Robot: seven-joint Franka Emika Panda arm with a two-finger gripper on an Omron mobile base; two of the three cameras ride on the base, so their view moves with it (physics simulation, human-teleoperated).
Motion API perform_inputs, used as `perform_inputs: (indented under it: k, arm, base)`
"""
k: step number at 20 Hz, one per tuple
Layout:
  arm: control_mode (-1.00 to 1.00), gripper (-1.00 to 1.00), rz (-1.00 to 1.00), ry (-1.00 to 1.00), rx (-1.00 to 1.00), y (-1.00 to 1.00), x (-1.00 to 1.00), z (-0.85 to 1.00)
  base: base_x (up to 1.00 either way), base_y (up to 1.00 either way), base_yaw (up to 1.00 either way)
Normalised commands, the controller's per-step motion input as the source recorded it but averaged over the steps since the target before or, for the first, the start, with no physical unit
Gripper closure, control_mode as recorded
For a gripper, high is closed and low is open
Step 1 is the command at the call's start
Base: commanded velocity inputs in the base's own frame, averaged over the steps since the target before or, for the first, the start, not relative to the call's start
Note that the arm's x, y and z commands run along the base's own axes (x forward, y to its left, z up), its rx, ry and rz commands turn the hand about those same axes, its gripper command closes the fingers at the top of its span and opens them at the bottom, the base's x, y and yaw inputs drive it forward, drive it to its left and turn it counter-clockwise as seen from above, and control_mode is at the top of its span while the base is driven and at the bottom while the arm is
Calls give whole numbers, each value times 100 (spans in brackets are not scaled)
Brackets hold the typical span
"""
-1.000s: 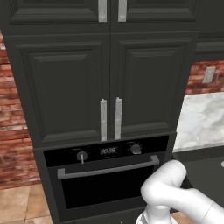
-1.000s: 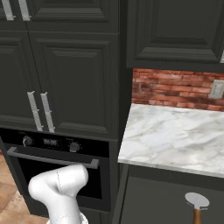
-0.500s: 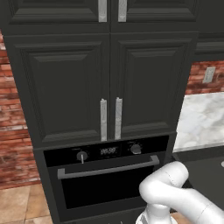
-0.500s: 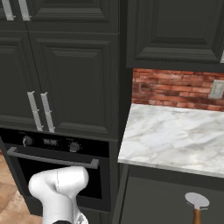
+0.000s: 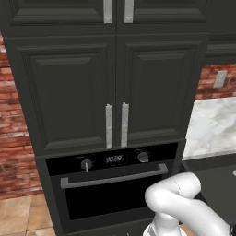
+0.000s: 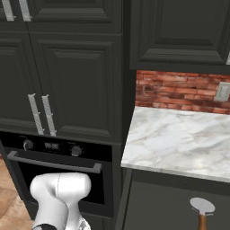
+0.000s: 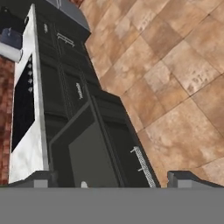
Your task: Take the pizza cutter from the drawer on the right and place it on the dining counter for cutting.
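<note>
claw wide open and empty, cutter lying in the open drawer

seen from the right base camera at about 5 o'clock: the pizza cutter [image 6: 201,211], silver wheel up, brown handle running off the bottom edge, lying in the dark open drawer [image 6: 161,206] just below the marble counter [image 6: 179,143] against the brick wall [image 6: 179,92]. nothing touching the cutter.

in the hand view, the gripper [image 7: 116,180] with its two dark fingertips [image 7: 39,179] standing far apart at 7 and 5 o'clock, nothing between them. looking down a run of dark cabinets toward a cooktop [image 7: 24,109] set in a white marble top at 9 o'clock, tan floor tiles [image 7: 175,78] across 1 to 4 o'clock. an open drawer front with a silver bar handle [image 7: 142,166] near 5 o'clock. a tiny pale speck at the bottom edge near 6 o'clock, too small to identify.

from the left base camera: white arm [image 5: 184,207] bent low at 5 o'clock, in front of the built-in oven [image 5: 110,184]. tall dark cabinet doors [image 5: 115,87] with paired silver handles above the oven. marble counter at 3 o'clock.

from the right base camera: arm elbow at 7 o'clock, before the oven door, well apart from the cutter.
</note>
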Motion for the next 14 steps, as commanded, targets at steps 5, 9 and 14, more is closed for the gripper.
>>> perform_inputs:
  k: [5,9,14]
  arm:
    - [-100,-100,0,6,0,49,73,29]
    - [-100,-100,0,8,0,44,77,29]
    - [-100,-100,0,12,0,48,73,23]
  base:
    - [0,0,0]
    - [0,0,0]
    - [0,0,0]
